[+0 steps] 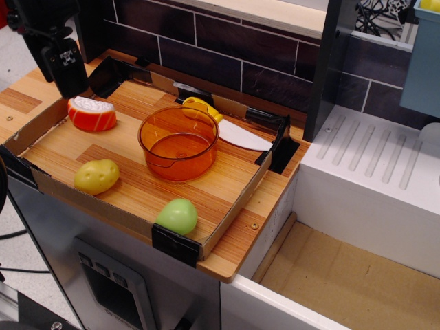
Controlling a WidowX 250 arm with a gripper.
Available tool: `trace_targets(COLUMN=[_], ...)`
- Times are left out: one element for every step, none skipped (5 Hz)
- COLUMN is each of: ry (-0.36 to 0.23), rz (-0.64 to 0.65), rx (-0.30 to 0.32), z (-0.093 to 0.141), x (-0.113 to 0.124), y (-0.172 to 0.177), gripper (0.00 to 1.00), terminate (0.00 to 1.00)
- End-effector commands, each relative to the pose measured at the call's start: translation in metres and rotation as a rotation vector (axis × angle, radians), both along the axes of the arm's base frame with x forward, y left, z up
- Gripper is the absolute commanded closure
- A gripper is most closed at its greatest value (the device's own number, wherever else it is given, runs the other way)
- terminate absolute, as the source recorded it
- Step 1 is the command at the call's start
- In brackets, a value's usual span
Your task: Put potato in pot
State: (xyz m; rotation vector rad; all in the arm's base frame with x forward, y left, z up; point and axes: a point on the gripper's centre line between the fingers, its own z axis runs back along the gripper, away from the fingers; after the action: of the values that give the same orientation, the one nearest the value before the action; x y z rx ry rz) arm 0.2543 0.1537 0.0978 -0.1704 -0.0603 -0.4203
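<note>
The potato point(96, 176) is lying near the tray's front-left edge, long axis running left-right and tilting slightly, left of the pot point(178, 142), while the hand point(69, 75), grip unreadable, is hanging above the tray's back-left corner.

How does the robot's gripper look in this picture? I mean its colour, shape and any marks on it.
The gripper is black and boxy, a dark block narrowing downward at the upper left. On its side sits a small square tag with a black-and-white pattern, like a printed code. The arm above is also dark; its details are too blurred to tell. No cables show clearly.

Gripper point(69, 86) blurred – jaws unreadable (arm cut off by the top-left edge).
</note>
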Motion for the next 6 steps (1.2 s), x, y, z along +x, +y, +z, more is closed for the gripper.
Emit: trace_targets(ry=[0.012,0.002,0.027,0.039,0.066,0.041], rz=[-0.051,-0.044,-0.040,-0.041,-0.044,-0.050], rx=[0.063,0.065,0.072,0.086,0.109,0.134], z=[-0.011,-0.023,-0.036,-0.049,-0.068,-0.079], x=[-0.005,-0.009,-0.011,-0.013,-0.014,-0.018], y=[0.004,-0.001,-0.008,-0.018,-0.026,-0.030], gripper=[0.00,0.00,0.00,0.00,0.00,0.00], terminate=[0.00,0.00,0.00,0.00,0.00,0.00])
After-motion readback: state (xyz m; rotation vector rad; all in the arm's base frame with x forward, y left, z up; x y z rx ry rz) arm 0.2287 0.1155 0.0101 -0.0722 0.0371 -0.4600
